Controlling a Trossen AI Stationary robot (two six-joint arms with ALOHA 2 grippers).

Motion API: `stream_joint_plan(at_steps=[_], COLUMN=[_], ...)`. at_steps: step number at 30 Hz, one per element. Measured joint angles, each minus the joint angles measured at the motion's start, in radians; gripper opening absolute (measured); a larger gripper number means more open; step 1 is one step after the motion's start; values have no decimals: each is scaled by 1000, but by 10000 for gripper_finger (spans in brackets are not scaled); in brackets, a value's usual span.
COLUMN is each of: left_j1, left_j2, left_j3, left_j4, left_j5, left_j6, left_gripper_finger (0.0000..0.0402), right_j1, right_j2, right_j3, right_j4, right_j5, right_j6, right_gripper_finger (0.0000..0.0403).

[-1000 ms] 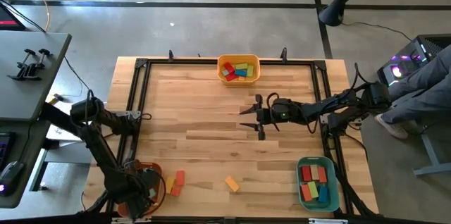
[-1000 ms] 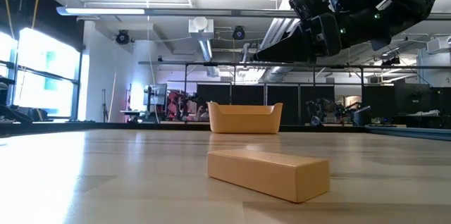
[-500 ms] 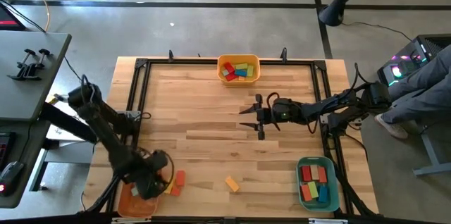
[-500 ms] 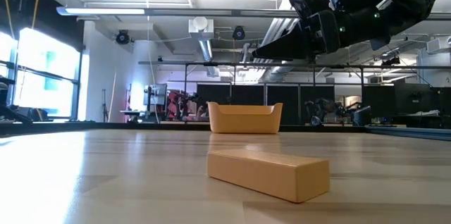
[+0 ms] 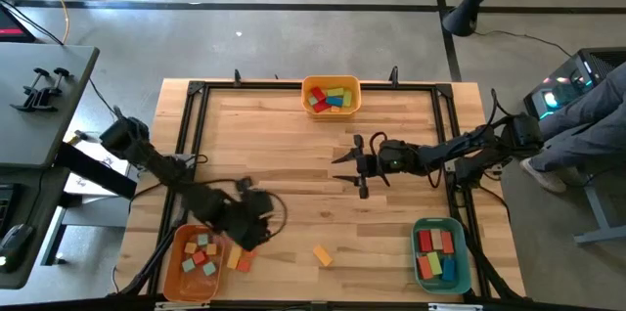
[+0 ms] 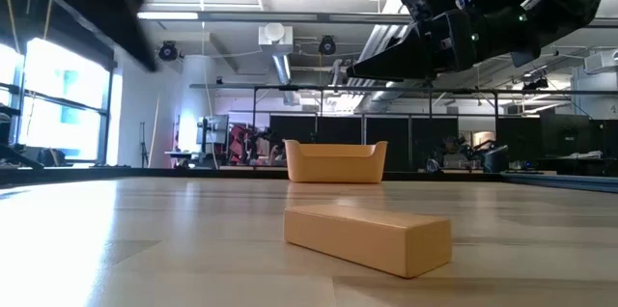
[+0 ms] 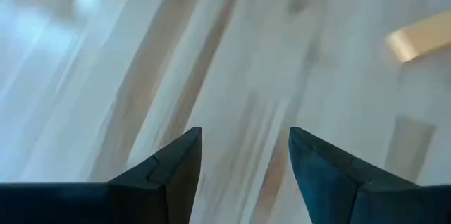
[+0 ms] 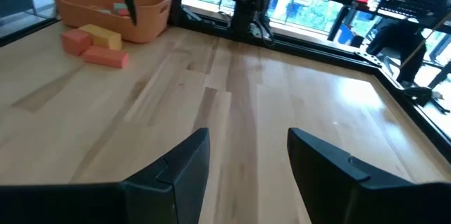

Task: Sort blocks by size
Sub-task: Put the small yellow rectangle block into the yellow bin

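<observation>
Step in hand — transit of the left end effector (image 5: 256, 225) toward the blocks not yet sorted, judged from the layout. Fingers (image 7: 176, 175) spread and empty, with only bare bench (image 5: 293, 135) between them in the left wrist view. Positioned over the near-left part of the bench, just beside the orange bin (image 5: 193, 262), which already holds several small blocks.

Loose blocks remaining: two red blocks and a yellow block (image 5: 238, 257) lying together just beside the left end effector, next to the bin, and one orange bar (image 5: 322, 254) a little farther off toward the teal bin (image 5: 438, 252).

Right end effector (image 5: 352, 163) parked above mid-bench, released, nothing between its fingers (image 8: 176, 171); yellow bin (image 5: 331, 96) beyond it.

Next move, as a judgement — centre over one loose block, descend with fingers apart, straddle the narrow faces, clench. Risk: nudging the adjacent block during descent.
</observation>
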Motion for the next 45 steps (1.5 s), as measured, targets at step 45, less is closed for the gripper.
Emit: stream_joint_plan(at_steps=[45], left_j1=[342], left_j2=[385], left_j3=[0], left_j4=[729], left_j5=[821], left_j6=[1282], left_gripper_finger=[200], right_j1=[367], right_j2=[-2], right_j3=[0], right_j4=[-248], right_j5=[557], right_j6=[329], right_gripper_finger=[188])
